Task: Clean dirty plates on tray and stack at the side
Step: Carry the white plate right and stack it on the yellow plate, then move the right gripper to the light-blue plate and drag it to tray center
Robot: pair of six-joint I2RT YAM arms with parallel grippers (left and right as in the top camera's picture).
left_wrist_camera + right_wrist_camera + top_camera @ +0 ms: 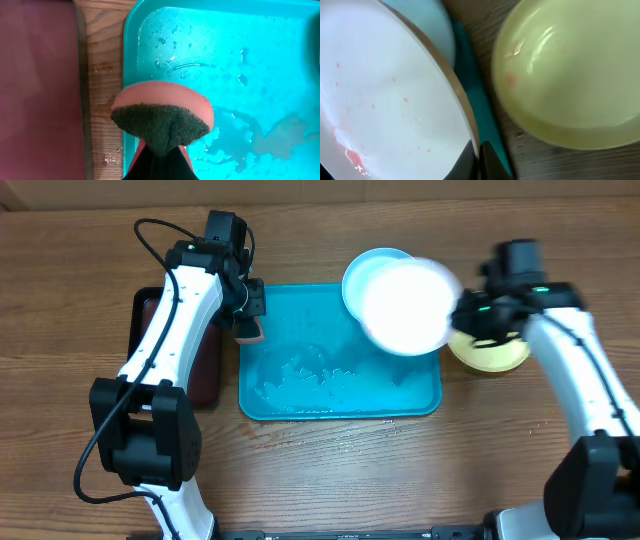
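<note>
Wood-grain tabletop (60, 480) fills the overhead view, with the turquoise tray (340, 412) at its middle. The tray's floor is wet with scattered puddles and droplets.

The left gripper (248, 320) is clamped on a sponge (249, 334) at the tray's left rim, near the far corner. From the left wrist, the sponge (162, 107) is salmon-pink with a dark green scouring face, and it overhangs the rim where the tray (250, 75) meets the wood. A black tray with a dark-red inside (207, 370) lies just beside the turquoise one on the left, partly under the left arm.

The right gripper (468, 315) is closed on the edge of the white plate (405, 305), which is held tilted and clear of the table over the tray's far right corner — blurred in the overhead view. The right wrist camera shows red smears and specks on this plate (385, 100).

The pale cyan plate (365, 265) sits at that same corner, partly hidden behind the white one. The yellow-green plate (490, 358) rests on the table just right of the tray — below the right gripper.
</note>
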